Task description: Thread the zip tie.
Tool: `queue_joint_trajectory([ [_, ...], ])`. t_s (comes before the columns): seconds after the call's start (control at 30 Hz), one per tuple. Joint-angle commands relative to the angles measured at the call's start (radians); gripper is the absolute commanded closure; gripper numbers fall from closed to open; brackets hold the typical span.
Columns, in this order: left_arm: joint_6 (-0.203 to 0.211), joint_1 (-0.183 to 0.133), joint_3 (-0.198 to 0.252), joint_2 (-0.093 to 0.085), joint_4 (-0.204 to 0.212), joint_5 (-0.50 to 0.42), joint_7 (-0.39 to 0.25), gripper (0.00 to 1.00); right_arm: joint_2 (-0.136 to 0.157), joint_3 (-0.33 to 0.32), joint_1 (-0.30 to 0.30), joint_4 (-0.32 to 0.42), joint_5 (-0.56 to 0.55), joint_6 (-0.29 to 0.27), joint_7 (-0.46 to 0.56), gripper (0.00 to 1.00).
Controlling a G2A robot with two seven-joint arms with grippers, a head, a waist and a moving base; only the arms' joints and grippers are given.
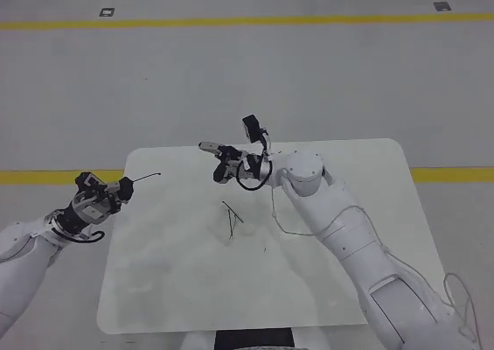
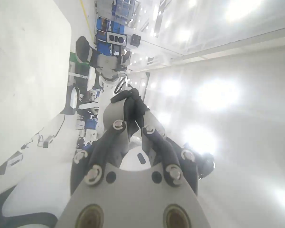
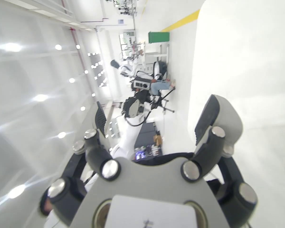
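My left pincer (image 1: 125, 186) pinches a zip tie (image 1: 144, 178) by one end, above the left edge of the counter (image 1: 334, 262). My right pincer (image 1: 214, 159) is spread and holds nothing. I judge the thin free end may sway and miss the threading.

We logged the zip tie (image 1: 147, 178) sticking out of the left gripper (image 1: 128, 185) as thin, plain black. Left gripper was grey shells, black links, silver bolts. Right gripper (image 1: 205, 147) had the same scheme, with black pads (image 3: 204, 117) on pale grey fingers. Loose ties (image 1: 231, 219) between the two grippers, nearer the right one, were black too. Table (image 1: 334, 262) under both was plain white. Floor (image 1: 229, 79) beyond the grippers was pale grey with yellow stripes (image 1: 229, 21).
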State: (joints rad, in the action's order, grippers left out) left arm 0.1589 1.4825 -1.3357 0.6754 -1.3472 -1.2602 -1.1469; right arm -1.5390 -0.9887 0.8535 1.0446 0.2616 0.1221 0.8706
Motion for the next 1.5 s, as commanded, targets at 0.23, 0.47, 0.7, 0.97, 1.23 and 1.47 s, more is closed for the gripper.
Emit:
queue_joint_trajectory([
  [0.23,0.0,0.0,0.0,0.0,0.0,0.0,0.0,1.0,-0.035,0.056,-0.083,-0.143,0.201,-0.023,0.2,0.0],
  [0.47,0.0,0.0,0.0,0.0,0.0,0.0,0.0,1.0,-0.035,0.056,-0.083,-0.143,0.201,-0.023,0.2,0.0],
  [0.7,0.0,0.0,0.0,0.0,0.0,0.0,0.0,1.0,-0.055,0.071,-0.071,-0.133,0.336,-0.039,0.244,0.0],
  [0.97,0.0,0.0,0.0,0.0,0.0,0.0,0.0,1.0,-0.1,0.142,-0.133,-0.249,0.4,-0.07,0.259,0.0],
  [1.23,0.0,0.0,0.0,0.0,0.0,0.0,0.0,1.0,-0.128,0.171,-0.17,-0.319,0.427,-0.112,0.253,0.0],
  [1.47,0.0,0.0,0.0,0.0,0.0,0.0,0.0,1.0,-0.126,0.168,-0.153,-0.297,0.422,-0.111,0.225,0.0],
])
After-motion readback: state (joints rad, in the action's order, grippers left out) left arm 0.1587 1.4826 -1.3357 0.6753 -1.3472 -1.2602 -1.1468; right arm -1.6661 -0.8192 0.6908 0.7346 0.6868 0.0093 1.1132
